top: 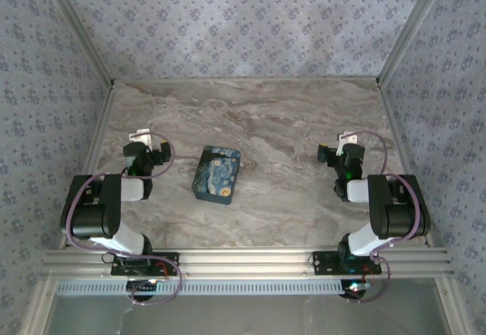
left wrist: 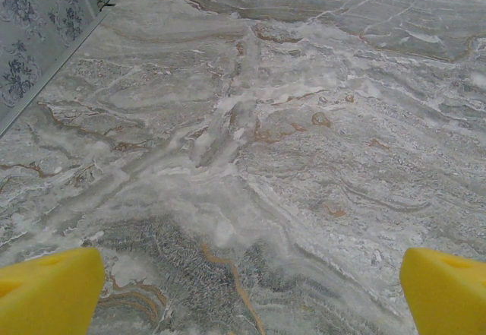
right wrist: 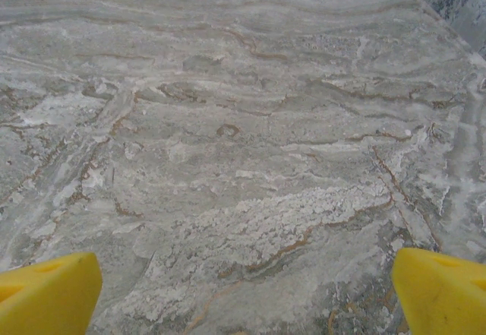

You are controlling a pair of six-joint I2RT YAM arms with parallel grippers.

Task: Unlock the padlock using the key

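The padlock and the key are out of view. My left gripper [top: 149, 141] rests low over the marble table [top: 288, 115] at the left, open, its yellow fingertips [left wrist: 45, 289] wide apart with bare marble between them [left wrist: 247, 293]. My right gripper [top: 338, 146] sits at the right side of the table, also open. Its yellow fingertips [right wrist: 444, 289] stand at the frame's lower corners and nothing lies between them [right wrist: 247, 293]. Both grippers point toward the far side of the table.
A blue rectangular tin [top: 217, 173] with a swirly night-sky painting lies between the two arms, nearer the left one. Patterned walls [top: 45, 84] close in the left, back and right sides. An aluminium rail [top: 243, 260] runs along the near edge.
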